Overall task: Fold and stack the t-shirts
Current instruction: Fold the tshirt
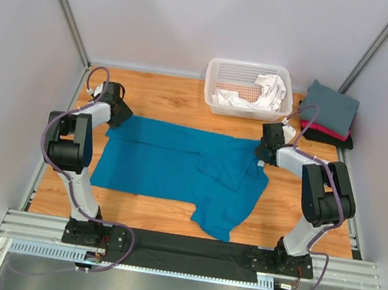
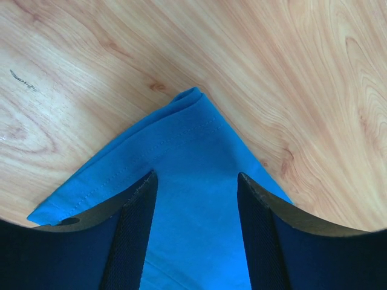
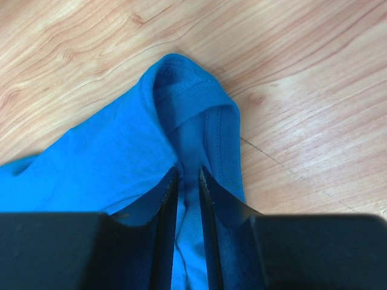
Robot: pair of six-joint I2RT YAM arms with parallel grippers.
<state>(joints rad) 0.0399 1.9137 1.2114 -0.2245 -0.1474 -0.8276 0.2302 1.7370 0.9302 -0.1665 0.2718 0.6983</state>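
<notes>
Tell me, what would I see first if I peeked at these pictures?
A big blue t-shirt lies spread across the middle of the wooden table. The right gripper is slightly open over a fold of it at one end, and the left gripper sits open over a corner at the other. At the back stand a white basket holding white cloth and a stack of folded shirts.

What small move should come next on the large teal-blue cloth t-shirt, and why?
Probably close the left gripper: its jaws stand open astride a hem corner of the teal-blue cloth t-shirt, while the right gripper is slightly open at its ribbed edge.
</notes>
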